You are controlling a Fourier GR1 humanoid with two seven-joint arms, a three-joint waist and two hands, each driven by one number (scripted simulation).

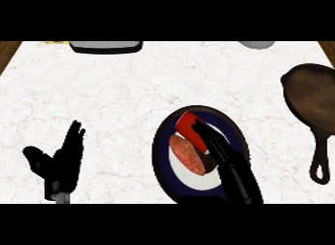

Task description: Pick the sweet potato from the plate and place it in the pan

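Lower left of the frame: left hand (57, 160), black, fingers straight and pointing up, thumb spread out to the left. Holds nothing. Resting above the white marbled surface (114, 95), well apart from everything else.

Lower centre to right: right hand (223, 158) comes up from the bottom edge and lies over the plate (160, 158). Fingers extended, pointing to the upper left, laid over the red item by the sweet potato (186, 154). Not seen curled round the sweet potato; whether they touch it cannot be told for certain, but only the thumb is near its edge. Hand reads as open, fingers close together.

The plate has a dark blue rim and a white centre and stands taller than wide in this view. The sweet potato, reddish-brown and oblong, lies on the white centre, tilted from upper left to lower right. Just above it on the plate, a bright red item (187, 122), partly covered by the fingertips; what it is cannot be told.

Right side, mid-frame: pan (318, 95), dark brown, cut by the right edge, handle running down toward the lower right. Nothing visible inside it. Well apart from the plate.

Far edge, upper left: a grey and black tray-like object (105, 46), cut off by the top. Upper right: a pale rounded object (256, 44), only its lower part showing. Wood strips at both upper corners.
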